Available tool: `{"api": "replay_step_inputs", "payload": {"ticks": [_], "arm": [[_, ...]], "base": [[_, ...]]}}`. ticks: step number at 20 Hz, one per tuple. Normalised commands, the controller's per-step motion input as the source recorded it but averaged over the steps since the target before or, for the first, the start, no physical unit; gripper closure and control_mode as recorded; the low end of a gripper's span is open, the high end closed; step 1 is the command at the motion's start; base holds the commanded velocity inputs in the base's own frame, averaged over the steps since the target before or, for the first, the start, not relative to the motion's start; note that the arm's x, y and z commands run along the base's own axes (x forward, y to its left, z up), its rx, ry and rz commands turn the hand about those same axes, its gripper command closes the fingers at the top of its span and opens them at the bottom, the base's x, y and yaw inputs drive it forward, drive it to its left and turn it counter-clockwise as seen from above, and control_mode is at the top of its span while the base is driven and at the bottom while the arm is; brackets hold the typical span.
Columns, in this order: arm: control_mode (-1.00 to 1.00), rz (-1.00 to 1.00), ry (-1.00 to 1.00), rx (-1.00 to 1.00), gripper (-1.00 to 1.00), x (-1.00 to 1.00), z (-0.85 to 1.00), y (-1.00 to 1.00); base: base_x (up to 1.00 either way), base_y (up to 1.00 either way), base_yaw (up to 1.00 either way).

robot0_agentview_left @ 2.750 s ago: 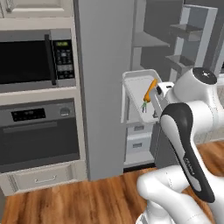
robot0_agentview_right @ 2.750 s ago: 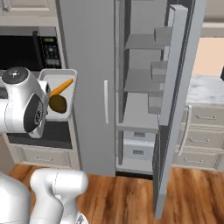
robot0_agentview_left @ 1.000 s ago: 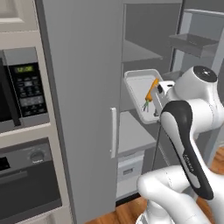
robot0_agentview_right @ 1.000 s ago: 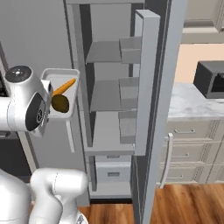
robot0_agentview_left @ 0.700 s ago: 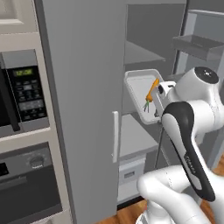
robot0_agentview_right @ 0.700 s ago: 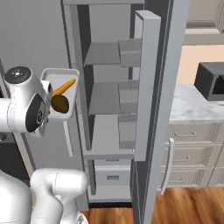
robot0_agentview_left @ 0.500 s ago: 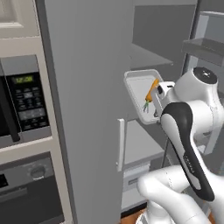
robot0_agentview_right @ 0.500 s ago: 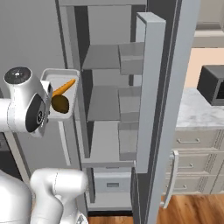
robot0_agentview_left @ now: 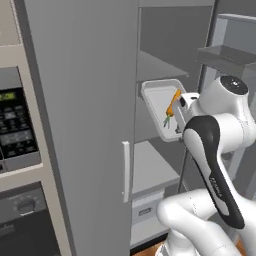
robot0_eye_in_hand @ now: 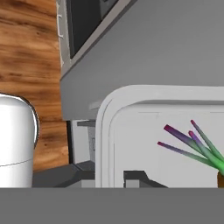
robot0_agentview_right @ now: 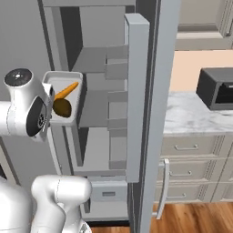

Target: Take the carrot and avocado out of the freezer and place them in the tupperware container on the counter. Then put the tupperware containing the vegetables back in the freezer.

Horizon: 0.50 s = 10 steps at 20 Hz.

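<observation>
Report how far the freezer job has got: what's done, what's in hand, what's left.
Done: the carrot and avocado both lie in the tupperware container.
In hand: the gripper is shut on the container's edge and holds it, roughly flat, in front of the open freezer, level with the inner shelves.
Left: set the container on a shelf and let go; it rests on nothing yet.

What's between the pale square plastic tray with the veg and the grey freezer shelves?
Nothing visible. The shallow grey-white tupperware container, carrying the orange carrot and dark avocado, is held up in front of the tall grey freezer's open compartment. The door is swung aside, and the grey shelves behind the tray look bare.
</observation>
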Motion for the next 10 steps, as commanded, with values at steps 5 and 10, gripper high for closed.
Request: {"api": "replay_step_inputs", "payload": {"ticks": [5,10], "arm": [[1.0,0.0,0.0,0.0,1.0,0.0,0.0,0.0],[1.0,0.0,0.0,0.0,1.0,0.0,0.0,0.0]], "base": [[0.16,-0.08,-0.13],[0.05,-0.05,-0.17]]}}
